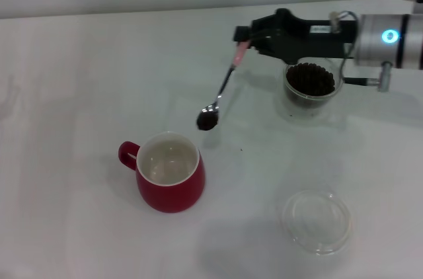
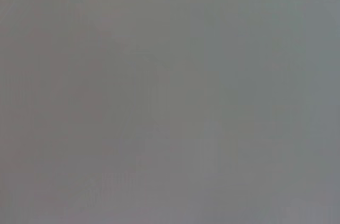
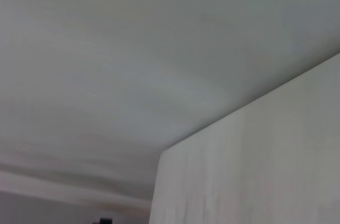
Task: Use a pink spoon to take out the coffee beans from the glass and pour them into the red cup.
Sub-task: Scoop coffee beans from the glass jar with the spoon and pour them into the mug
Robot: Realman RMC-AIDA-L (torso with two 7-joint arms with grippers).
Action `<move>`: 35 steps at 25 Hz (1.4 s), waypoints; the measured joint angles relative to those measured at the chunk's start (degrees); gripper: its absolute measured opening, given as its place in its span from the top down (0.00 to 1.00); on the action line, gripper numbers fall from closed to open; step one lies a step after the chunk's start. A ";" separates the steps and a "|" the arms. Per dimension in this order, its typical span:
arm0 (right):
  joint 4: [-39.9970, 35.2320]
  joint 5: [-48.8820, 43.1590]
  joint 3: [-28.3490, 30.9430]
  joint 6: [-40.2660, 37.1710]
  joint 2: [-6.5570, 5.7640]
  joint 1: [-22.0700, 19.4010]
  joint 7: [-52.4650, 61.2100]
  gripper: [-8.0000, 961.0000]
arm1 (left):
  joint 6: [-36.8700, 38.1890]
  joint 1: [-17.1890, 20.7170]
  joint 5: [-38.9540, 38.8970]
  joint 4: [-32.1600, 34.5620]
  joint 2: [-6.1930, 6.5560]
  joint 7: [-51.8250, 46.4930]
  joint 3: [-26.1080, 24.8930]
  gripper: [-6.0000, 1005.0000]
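Right gripper (image 1: 246,39) clamps the pink spoon (image 1: 225,87), its bowl heaped with coffee beans (image 1: 207,120), between the glass (image 1: 312,84) and the nearer red cup (image 1: 170,172); keep the bowl level until over the rim

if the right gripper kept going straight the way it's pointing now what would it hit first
The right gripper points toward the robot's left across the table. Nothing appears to stand in that line; the red cup sits nearer the robot, though depth is uncertain.

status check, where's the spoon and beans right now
Right gripper shut on pink spoon, loaded with coffee beans, nearing red cup. Glass behind. Left arm unseen.
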 joint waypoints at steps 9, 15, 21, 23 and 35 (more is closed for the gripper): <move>0.24 -0.23 -1.50 1.56 2.51 2.64 -3.36 0.84 | -1.44 -1.10 0.02 -0.03 0.02 0.76 0.09 0.11; 0.56 -0.78 -2.66 3.04 4.05 2.38 -7.78 0.84 | -1.45 -1.50 0.34 0.21 0.03 1.45 0.16 0.11; 0.27 -0.21 -3.63 2.94 4.51 1.54 -12.17 0.84 | -1.44 -1.60 1.90 0.12 0.03 1.46 0.19 0.11; 0.09 0.20 -3.63 2.51 4.68 1.33 -14.76 0.84 | -1.33 -1.71 2.18 0.09 0.05 1.47 0.19 0.11; -0.14 3.61 -5.87 -1.76 4.98 1.48 -30.56 0.84 | -1.32 -2.34 2.31 -0.03 0.19 3.68 0.17 0.11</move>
